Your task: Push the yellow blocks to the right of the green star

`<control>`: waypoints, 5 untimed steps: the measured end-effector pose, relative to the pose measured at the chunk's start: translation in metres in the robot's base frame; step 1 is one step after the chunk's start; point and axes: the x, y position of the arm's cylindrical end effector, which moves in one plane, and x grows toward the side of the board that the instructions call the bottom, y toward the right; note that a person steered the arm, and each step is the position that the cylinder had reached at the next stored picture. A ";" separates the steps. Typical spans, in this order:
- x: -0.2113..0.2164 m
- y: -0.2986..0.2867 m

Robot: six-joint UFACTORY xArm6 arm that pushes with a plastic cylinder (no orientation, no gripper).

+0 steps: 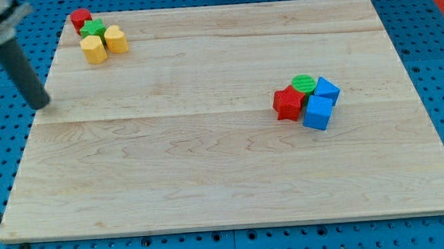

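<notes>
The green star [92, 29] lies at the view's top left corner of the wooden board. A yellow block [92, 50] touches it from below. A second yellow block [116, 40] touches the star's lower right. A red block [81, 19] sits against the star's upper left. My tip [42, 104] is at the board's left edge, well below and to the left of this cluster, touching no block.
A second cluster lies at the view's right: a green round block [304, 83], a red star-like block [288, 103] and two blue blocks [326, 89] [318, 112]. The wooden board [209, 164] rests on a blue perforated table.
</notes>
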 end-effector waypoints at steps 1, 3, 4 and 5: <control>-0.007 -0.005; -0.061 -0.002; -0.082 0.020; -0.103 0.129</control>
